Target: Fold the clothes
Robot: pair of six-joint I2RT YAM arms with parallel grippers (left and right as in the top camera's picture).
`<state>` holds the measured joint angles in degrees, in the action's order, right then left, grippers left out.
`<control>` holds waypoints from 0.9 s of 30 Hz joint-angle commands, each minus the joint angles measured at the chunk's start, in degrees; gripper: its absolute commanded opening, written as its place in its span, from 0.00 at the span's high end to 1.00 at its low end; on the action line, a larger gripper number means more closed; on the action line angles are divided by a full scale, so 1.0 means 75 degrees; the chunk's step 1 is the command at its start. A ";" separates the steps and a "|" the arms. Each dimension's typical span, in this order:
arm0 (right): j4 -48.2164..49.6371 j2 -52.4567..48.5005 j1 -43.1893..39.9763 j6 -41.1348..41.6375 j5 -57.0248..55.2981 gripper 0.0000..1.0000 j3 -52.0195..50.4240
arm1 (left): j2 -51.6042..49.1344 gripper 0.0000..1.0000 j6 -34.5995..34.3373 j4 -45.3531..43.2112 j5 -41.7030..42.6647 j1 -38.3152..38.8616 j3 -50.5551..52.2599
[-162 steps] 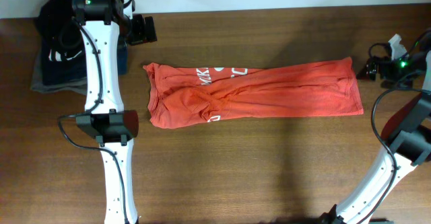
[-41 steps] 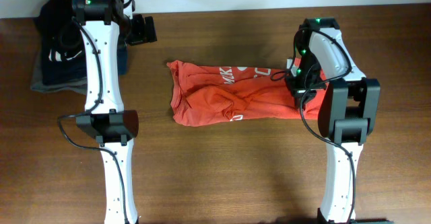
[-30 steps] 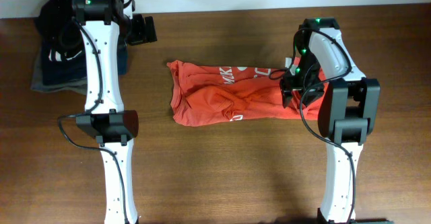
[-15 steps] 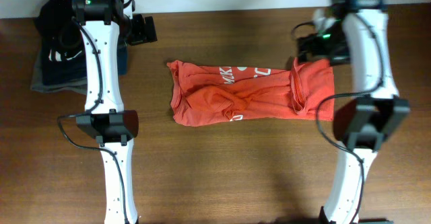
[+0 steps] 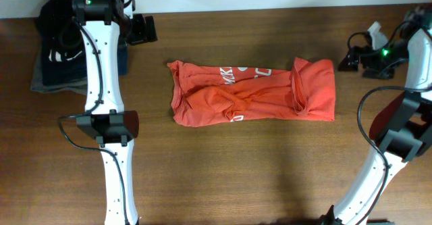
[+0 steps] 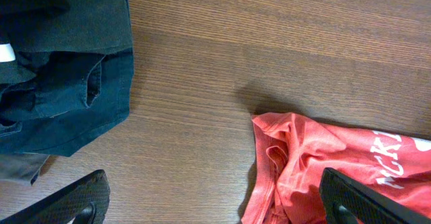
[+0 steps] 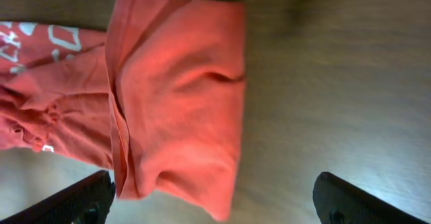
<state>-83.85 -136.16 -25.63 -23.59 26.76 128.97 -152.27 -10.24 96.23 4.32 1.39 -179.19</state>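
Note:
The clothes are one orange-red T-shirt (image 5: 250, 93) lying bunched lengthwise in the middle of the table, white print facing up. Its right end (image 5: 314, 90) is folded back over itself. My right gripper (image 5: 345, 60) hangs open just beyond that folded end, to the right and further back. In the right wrist view the folded end (image 7: 175, 96) lies ahead of the empty gripper (image 7: 214, 204). My left gripper (image 5: 143, 30) is open near the back left. In the left wrist view the shirt's collar end (image 6: 316, 160) lies by the gripper's (image 6: 215, 204) right finger.
A pile of dark folded garments (image 5: 50, 56) sits at the back left corner, also seen as dark cloth (image 6: 60, 62) in the left wrist view. The left arm's base (image 5: 108, 127) stands left of the shirt. The right arm (image 5: 398, 123) rises along the right edge.
My right gripper opened, let go of the shirt's folded right end and drew away to the back right. The shirt has shifted and its right end has been folded over; the left arm has stayed still.

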 commanded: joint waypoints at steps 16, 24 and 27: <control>0.1816 -0.0204 0.0143 -0.0647 0.0816 0.01 -0.1985 | 0.0058 0.01 0.0099 0.0064 0.0058 0.0003 0.0032; 0.1757 -0.0466 0.0181 -0.0743 0.1504 0.01 -0.2037 | 0.0058 0.01 0.0096 0.0064 0.0058 0.0003 0.0032; 0.1754 -0.0516 0.0262 -0.0743 0.1547 0.01 -0.2060 | 0.0058 0.01 0.0096 0.0064 0.0058 0.0003 0.0032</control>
<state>-70.43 -138.78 -24.49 -28.42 35.44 114.24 -152.27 -10.24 96.64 4.32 1.39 -179.19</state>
